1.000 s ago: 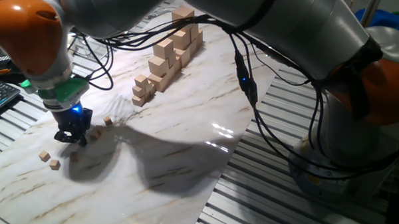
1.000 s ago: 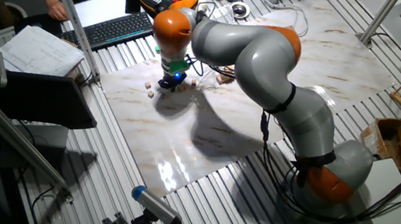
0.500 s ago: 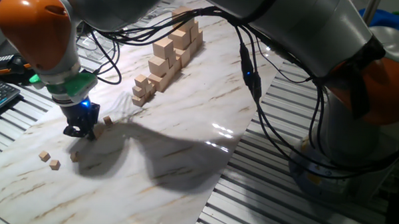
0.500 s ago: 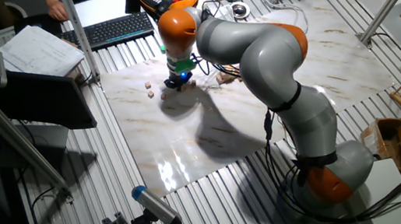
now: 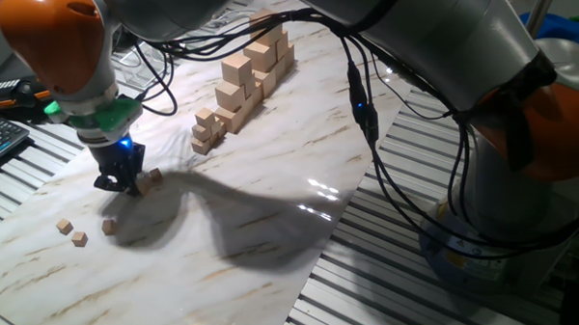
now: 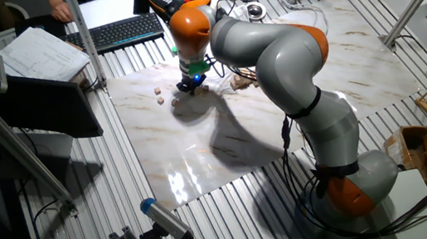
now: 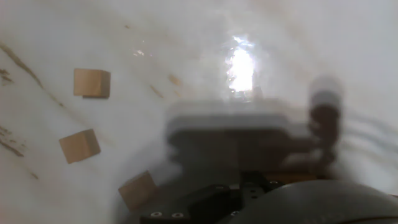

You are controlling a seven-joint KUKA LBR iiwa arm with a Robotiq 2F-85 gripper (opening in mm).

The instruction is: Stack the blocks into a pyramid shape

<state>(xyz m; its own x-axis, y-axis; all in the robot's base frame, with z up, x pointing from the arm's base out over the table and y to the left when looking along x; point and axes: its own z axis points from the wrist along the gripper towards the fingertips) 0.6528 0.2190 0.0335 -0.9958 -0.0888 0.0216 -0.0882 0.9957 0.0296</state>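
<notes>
One fixed view: hand (image 5: pixel 118 183) low over the marble table (image 5: pixel 269 191), fingers pointing down, spread not discernible. Small blocks: three loose ones (image 5: pixel 78 234) lying to its left, well apart from it; two more (image 5: pixel 150 181) just beside its right. Stepped stack of larger cubes (image 5: pixel 244 79) at the far end of the table. Other fixed view: hand (image 6: pixel 188 87) near the table's far edge, small blocks (image 6: pixel 160 94) scattered on either side; keyboard (image 6: pixel 119 31) beyond. Hand view: blurred; three blocks (image 7: pixel 92 83) in a loose column at left on the table; finger opening cannot be judged.
</notes>
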